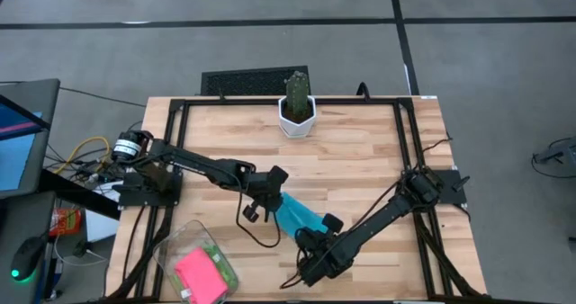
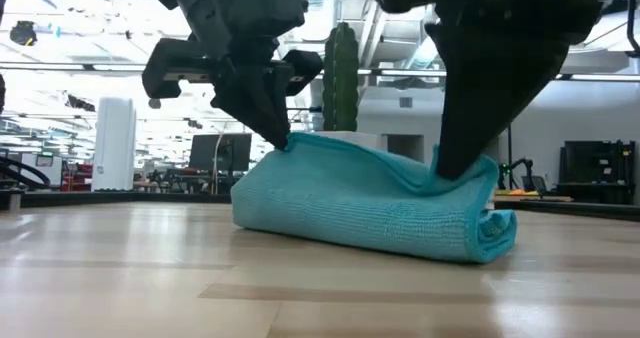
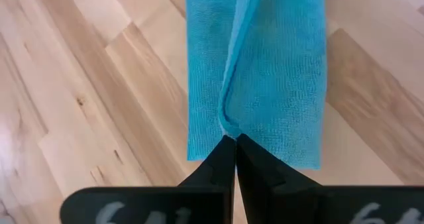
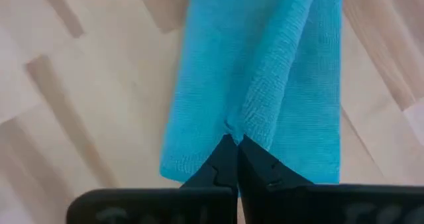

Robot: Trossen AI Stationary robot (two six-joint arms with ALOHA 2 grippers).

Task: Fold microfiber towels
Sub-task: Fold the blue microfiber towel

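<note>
The folded towel (image 1: 295,213) is sky blue with a fine woven texture, lying on a pale wood table (image 1: 360,160) striped in lighter and darker planks. Left of the towel, the clear bin (image 1: 193,268) holds 1 hot pink cloth (image 1: 200,275) and 1 light green cloth (image 1: 219,259).

A light wooden counter (image 1: 360,160) stands on grey floor (image 1: 270,43) crossed by dark lines. Beyond the counter, ceiling lights (image 2: 60,18) brighten an open workroom with monitors (image 2: 222,150).
</note>
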